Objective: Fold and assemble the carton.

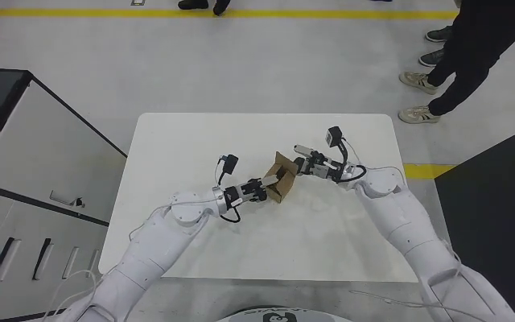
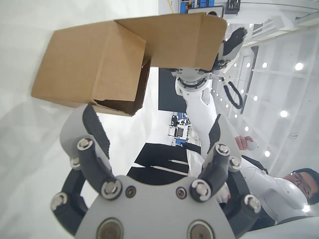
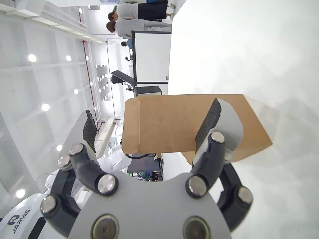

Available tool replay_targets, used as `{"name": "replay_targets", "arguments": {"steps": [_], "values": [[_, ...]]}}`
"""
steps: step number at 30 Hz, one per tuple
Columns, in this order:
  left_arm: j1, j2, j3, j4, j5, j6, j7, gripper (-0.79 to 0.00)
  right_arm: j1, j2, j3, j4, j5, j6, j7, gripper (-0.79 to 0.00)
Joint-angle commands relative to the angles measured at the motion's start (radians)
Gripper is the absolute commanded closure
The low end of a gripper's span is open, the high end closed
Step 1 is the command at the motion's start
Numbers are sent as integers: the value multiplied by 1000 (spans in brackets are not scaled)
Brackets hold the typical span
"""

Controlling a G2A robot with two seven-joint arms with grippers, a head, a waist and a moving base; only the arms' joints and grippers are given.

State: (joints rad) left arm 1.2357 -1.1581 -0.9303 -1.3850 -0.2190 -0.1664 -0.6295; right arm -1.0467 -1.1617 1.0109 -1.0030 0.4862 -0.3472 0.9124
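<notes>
carton (image 1: 280,179): brown, partly folded, one flap standing open; mid-desk (image 1: 193,153), left hand (image 1: 260,191) at one side, right hand (image 1: 299,167) at the other | left hand: fingers spread wide, holding nothing, one fingertip just beside the carton's open corner | right hand: fingers spread wide, holding nothing, flap just beyond them

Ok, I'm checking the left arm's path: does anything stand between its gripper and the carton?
Nothing visible does. The left gripper is open, fingertips right at the open end of the carton, nothing in the gap. The right gripper, also open, sits on the carton's opposite side by the raised flap, clear of that path.
</notes>
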Motion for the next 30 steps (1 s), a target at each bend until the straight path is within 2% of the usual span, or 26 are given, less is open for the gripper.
{"name": "replay_targets", "arguments": {"steps": [1, 15, 24, 30], "values": [[-1, -1, -4, 3, -1, -4, 13, -785, -7, 1, 6, -4, 4, 4, 8, -785], [-39, -17, -9, 39, -5, -31, 43, -785, -70, 12, 51, -61, 30, 30, 34, -785], [-9, -12, -31, 27, -7, 2, 8, -785, -77, 21, 91, -108, 0, 34, 5, -785], [-30, -22, -22, 46, -7, -16, 34, -785, -71, 14, 73, -98, 8, 43, 25, -785]]}}
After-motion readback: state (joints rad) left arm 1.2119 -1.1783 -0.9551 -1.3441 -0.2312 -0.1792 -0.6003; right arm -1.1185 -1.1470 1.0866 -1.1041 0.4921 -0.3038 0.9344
